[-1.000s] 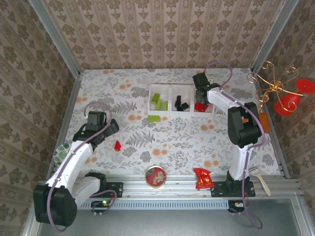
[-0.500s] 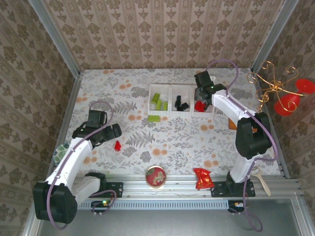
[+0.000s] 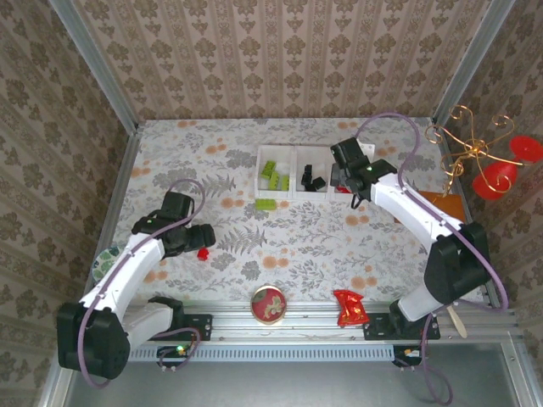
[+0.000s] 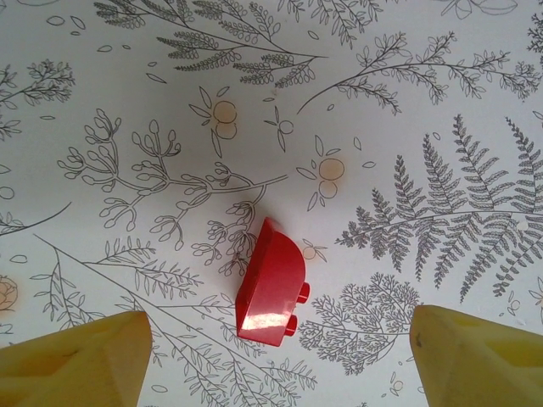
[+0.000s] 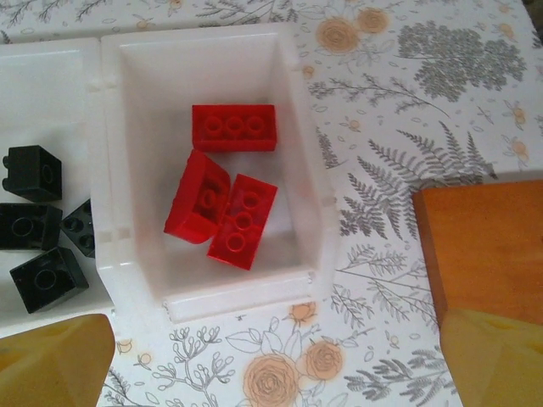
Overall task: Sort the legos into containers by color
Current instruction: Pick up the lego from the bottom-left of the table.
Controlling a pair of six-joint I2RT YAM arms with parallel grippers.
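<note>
Bench (image 4: 424, 102) lies bare around a red lego (image 4: 271, 284) between the wide jaws of the left gripper (image 4: 280, 360), while the right gripper (image 5: 280, 365), jaws wide, hangs by the near rim of the tray (image 5: 212, 298), three red legos (image 5: 222, 199) inside.

**Right wrist: red compartment being viewed from above**

Three red legos (image 5: 234, 127) are being held in the end compartment of the white tray (image 5: 212, 297), two of them touching and the third just beyond. Black legos (image 5: 25, 225) are being kept in the adjoining compartment. An orange board (image 5: 479, 250) is being seen beside the tray, on the floral cloth (image 5: 407, 102). The right gripper (image 5: 276, 360) is being held spread wide, fingertips (image 5: 51, 360) empty.
</note>
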